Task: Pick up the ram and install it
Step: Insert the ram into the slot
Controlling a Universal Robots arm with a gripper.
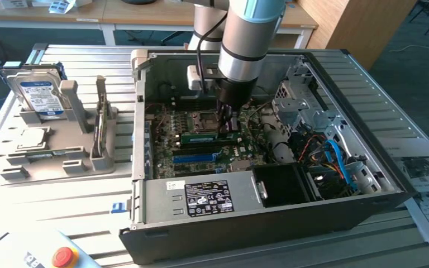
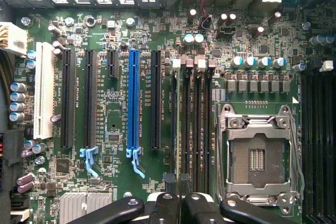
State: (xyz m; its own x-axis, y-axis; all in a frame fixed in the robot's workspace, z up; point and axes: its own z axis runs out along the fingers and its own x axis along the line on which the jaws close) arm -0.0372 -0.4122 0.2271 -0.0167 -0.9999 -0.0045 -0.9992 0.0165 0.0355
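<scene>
Pinching down almost to nothing, the gripper (image 1: 232,129) has its black jaws closed on the ram (image 1: 207,136), a thin green stick held on edge deep inside the open computer case (image 1: 393,190). The stick lies low over the motherboard (image 2: 110,182), right at the bank of black memory slots (image 2: 197,124) and just beside the CPU socket (image 2: 257,156), which sits empty inside its silver latch frame. Whether the stick is touching a slot or hanging a shade above it, I can't tell from here.

Out from there on the board, a blue expansion slot (image 2: 134,103) runs parallel to the memory bank, with black slots on either side of it and a white slot (image 2: 44,90) further along. Near the front wall of the case sits the power supply (image 1: 199,195), its label facing up.

Over on the exterior view's left, well apart from the case, a grey holder (image 1: 73,162) rests on the slatted table (image 1: 51,206). A hard drive (image 1: 39,97) stands upright in it, and a square silver processor (image 1: 32,138) lies flat just in front of the drive.
</scene>
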